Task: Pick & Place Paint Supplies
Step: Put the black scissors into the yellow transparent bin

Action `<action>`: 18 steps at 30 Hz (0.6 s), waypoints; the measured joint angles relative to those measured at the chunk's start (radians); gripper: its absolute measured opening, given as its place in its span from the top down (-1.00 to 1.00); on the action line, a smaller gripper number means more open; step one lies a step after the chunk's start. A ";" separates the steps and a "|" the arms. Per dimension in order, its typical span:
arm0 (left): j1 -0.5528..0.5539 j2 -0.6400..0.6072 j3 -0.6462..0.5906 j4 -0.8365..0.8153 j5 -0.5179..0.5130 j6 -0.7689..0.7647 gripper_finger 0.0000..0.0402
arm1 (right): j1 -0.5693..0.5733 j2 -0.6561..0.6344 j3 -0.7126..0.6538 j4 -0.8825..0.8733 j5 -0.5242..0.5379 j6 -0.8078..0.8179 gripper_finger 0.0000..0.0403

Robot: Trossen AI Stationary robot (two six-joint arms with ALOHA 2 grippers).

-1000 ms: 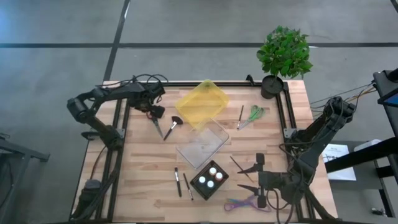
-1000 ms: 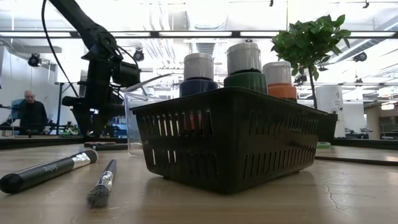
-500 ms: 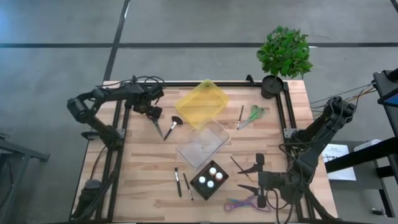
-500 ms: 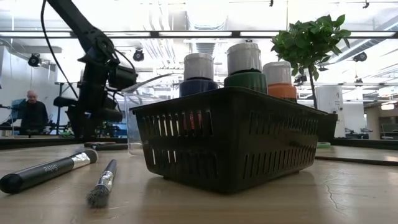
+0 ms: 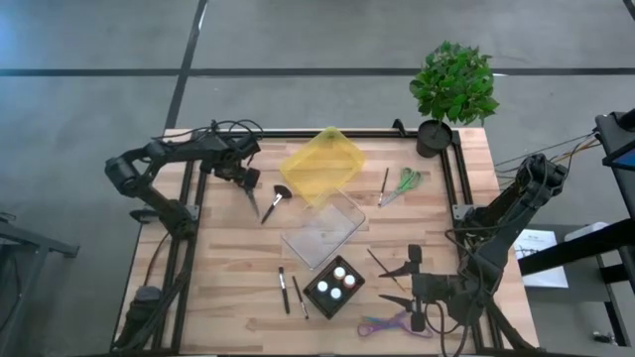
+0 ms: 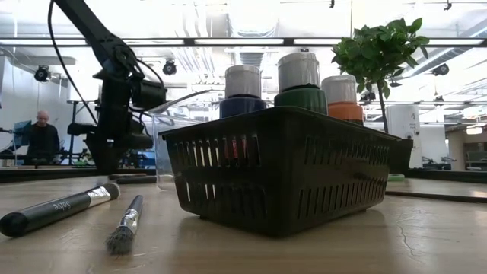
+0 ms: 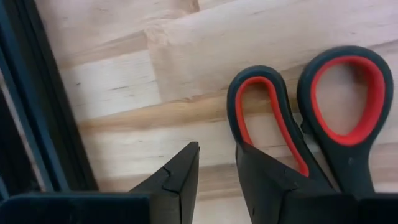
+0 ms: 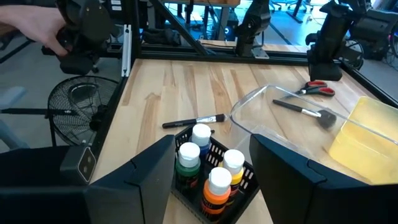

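Observation:
White-capped paint bottles, green (image 8: 186, 167), dark blue (image 8: 200, 144) and orange (image 8: 217, 191), stand in a black basket (image 5: 334, 286) near the table's front. Two dark brushes (image 5: 290, 293) lie left of the basket. A fan brush (image 5: 275, 203) lies by the red-handled scissors (image 7: 336, 99). Another brush (image 5: 384, 185) lies at the far right. My left gripper (image 7: 216, 148) is low over the table at the scissors' handle loops, narrowly open. My right gripper (image 5: 389, 286) is half open and empty, right of the basket. My left gripper's one finger (image 7: 267, 180) stands against the scissors' nearer handle loop (image 7: 249, 106) in the wrist view. I cannot tell whether it touches the loop. Nothing is between the fingers.
A yellow tray (image 5: 322, 164) and a clear container (image 5: 322, 230) lie mid-table. Green scissors (image 5: 408, 180) lie far right, purple scissors (image 5: 392, 322) near right. A potted plant (image 5: 451, 89) stands at the far right corner. A person (image 6: 38, 138) is beyond the table.
My left gripper has shifted a little toward the table's left edge, staying low by the red scissors. The scissors and brushes lie as before.

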 joint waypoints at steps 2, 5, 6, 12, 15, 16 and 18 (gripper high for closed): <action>0.000 -0.010 -0.001 0.000 0.025 0.000 0.41 | 0.000 0.000 0.000 0.000 0.000 0.000 -0.03; -0.001 -0.027 -0.002 -0.001 0.063 0.003 0.41 | 0.000 0.000 0.000 0.000 0.000 0.000 -0.03; 0.000 -0.035 -0.003 -0.001 0.075 0.006 0.41 | 0.000 0.000 0.000 0.000 0.000 0.000 -0.03; 0.000 -0.050 -0.003 -0.003 0.087 0.006 0.41 | 0.000 0.000 0.000 0.000 -0.001 0.000 -0.03; 0.000 -0.050 -0.004 0.000 0.087 0.005 0.41 | 0.000 0.000 0.000 0.000 -0.001 0.000 -0.03; 0.000 -0.050 -0.004 0.001 0.087 0.002 0.41 | 0.000 0.000 0.000 0.000 -0.002 0.000 -0.03; 0.000 -0.051 -0.010 0.012 0.086 -0.001 0.41 | 0.000 0.000 0.000 0.000 -0.002 0.000 -0.03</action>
